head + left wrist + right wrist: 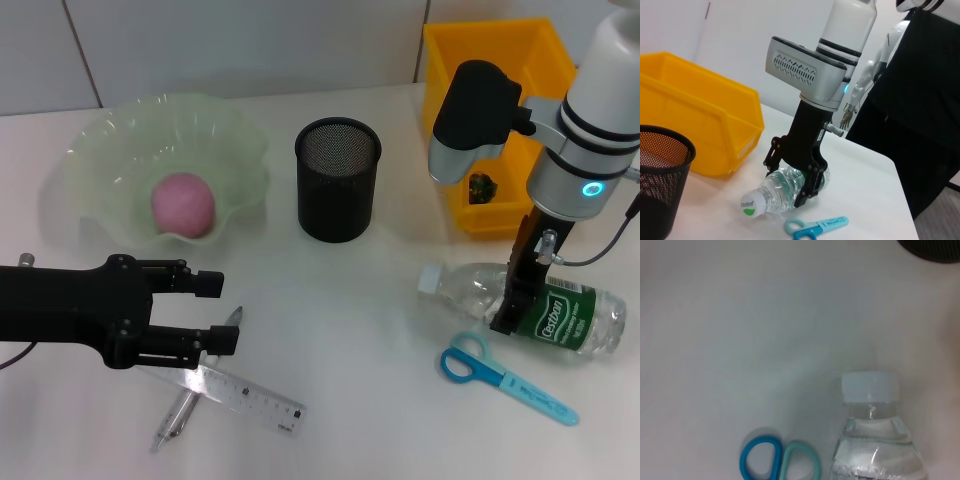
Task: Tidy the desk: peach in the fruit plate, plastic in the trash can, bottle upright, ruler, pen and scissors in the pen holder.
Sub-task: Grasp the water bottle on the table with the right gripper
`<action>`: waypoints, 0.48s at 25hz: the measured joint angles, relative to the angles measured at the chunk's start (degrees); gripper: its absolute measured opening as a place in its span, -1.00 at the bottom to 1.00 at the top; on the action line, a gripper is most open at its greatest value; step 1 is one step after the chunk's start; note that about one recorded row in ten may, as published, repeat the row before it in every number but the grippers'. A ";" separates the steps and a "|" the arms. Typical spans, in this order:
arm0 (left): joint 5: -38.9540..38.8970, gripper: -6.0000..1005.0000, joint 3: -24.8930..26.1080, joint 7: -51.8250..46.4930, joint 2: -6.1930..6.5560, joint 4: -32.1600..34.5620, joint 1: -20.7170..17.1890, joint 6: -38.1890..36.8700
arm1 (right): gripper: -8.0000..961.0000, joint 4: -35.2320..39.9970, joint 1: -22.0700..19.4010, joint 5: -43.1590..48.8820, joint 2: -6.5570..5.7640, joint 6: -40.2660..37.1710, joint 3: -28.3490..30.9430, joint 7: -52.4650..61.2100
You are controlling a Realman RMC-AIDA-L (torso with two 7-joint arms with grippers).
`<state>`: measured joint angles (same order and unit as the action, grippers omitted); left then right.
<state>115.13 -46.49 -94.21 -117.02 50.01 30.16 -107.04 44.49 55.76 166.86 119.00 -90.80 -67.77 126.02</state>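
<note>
**Right claw grabs the lying bottle**

The right claw (513, 300) is down at about four o'clock on the surface (380, 330). Its two fingers are partly closed around the bottle (560, 315), one on each side. The bottle lies flat, with its white cap pointing to nine o'clock.

Just below the bottle, near five o'clock, lie the blue scissors (505, 375). Up at one o'clock sits the yellow trash can (490, 60), with something dark inside; I cannot tell if it is the plastic. The black pen holder (338, 180) stands at twelve o'clock.

The left claw (220, 312) hangs wide open at eight o'clock and holds nothing. Right under it lie the ruler (255, 397) and the pen (175, 420).

Done, I think: the peach (183, 204) is in the fruit plate (100, 150) at ten o'clock. Left to do: stand the bottle up, then put the ruler, pen and scissors in the holder.

The left wrist view shows the fingers hugging the bottle from the side. The right wrist view shows the bottle's upper part and scissor handles.
</note>
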 joint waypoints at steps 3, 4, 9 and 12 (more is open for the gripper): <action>-0.04 0.55 0.00 0.00 0.06 0.00 -0.02 -0.01 | 0.53 -0.02 -0.01 -0.06 0.00 -0.03 0.00 0.00; -0.06 0.55 0.00 0.00 0.08 0.00 -0.02 -0.01 | 0.53 0.03 0.01 -0.07 0.00 -0.16 0.00 0.00; -0.08 0.55 0.00 0.18 0.13 0.00 -0.01 -0.01 | 0.53 0.36 0.00 -0.20 0.05 -0.45 0.14 0.00; -0.09 0.55 0.00 0.24 0.19 0.00 -0.01 -0.01 | 0.54 0.43 0.00 -0.34 0.07 -0.54 0.30 0.00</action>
<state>115.04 -46.49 -93.97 -116.83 50.01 30.15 -107.05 44.92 55.76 166.52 119.07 -91.33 -67.47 126.03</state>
